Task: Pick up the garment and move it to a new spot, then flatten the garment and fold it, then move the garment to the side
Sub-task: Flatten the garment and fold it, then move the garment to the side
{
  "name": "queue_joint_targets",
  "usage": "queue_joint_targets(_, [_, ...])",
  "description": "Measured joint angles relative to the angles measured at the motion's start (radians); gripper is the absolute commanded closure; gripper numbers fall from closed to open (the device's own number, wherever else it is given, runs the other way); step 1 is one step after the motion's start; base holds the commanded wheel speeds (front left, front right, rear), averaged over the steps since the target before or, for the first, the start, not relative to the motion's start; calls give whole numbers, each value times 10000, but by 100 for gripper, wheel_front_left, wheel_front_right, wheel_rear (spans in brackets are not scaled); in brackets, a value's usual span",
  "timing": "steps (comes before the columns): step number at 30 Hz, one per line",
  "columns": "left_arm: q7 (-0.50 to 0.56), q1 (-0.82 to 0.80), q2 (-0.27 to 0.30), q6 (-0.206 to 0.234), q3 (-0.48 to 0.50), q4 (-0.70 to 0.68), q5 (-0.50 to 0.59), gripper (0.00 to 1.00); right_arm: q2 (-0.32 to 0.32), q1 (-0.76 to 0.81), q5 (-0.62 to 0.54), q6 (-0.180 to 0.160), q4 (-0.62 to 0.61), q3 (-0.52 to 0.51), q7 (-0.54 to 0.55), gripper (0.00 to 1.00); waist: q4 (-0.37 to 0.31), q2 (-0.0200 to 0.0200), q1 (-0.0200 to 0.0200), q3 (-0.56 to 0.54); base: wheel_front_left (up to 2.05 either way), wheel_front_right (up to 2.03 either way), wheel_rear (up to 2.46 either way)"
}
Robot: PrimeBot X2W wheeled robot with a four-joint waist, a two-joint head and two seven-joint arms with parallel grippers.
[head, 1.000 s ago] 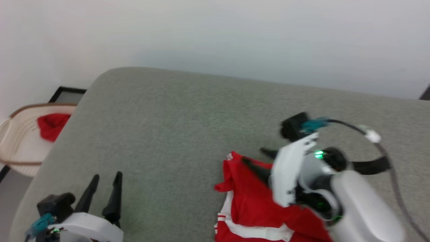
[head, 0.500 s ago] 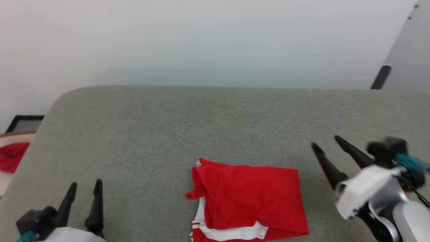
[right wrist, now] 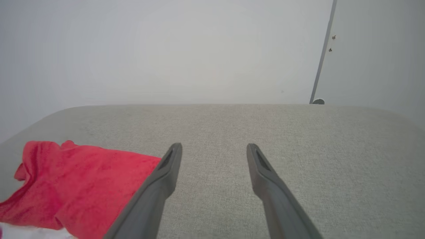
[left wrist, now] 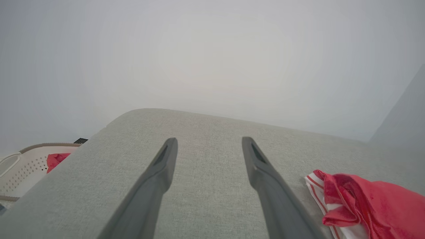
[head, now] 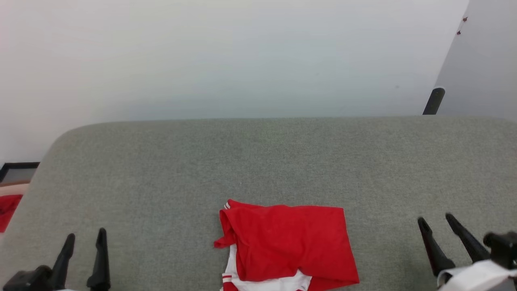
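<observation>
**Folded garment on upholstered surface**

The red garment [head: 288, 242], folded with white trim showing, lies at the near middle of the grey fabric surface [head: 258, 161]. The left gripper [head: 86, 234] and right gripper [head: 436, 219] flank it, well apart, jaws spread, grasping nothing.

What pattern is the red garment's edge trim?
White with thin red stripes, on the folded red fabric garment; clearest in the left wrist view.
</observation>
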Motion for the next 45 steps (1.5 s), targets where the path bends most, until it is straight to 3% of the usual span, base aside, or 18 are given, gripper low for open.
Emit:
queue_joint_targets(12, [0, 99, -525, -441, 723, 31, 646, 0, 259, 603, -48, 2, 211, -359, -362, 0, 120, 0, 0, -190, 0, 0, 0])
queue_joint_targets(25, [0, 83, -755, -736, 798, 138, 957, 0, 282, 627, -165, 2, 58, -430, -102, 0, 402, 0, 0, -245, 0, 0, 0])
queue_joint_targets(38, [59, -282, -495, -788, 303, 451, 924, 0, 454, 105, 119, 2, 313, 449, 1854, 0, 1462, 0, 0, -66, 0, 0, 0])
queue_joint_targets(45, [71, -502, -537, -792, 10, 424, 882, 0, 472, -196, 107, 2, 533, 345, 3200, 0, 2017, 0, 0, 381, 0, 0, 0])
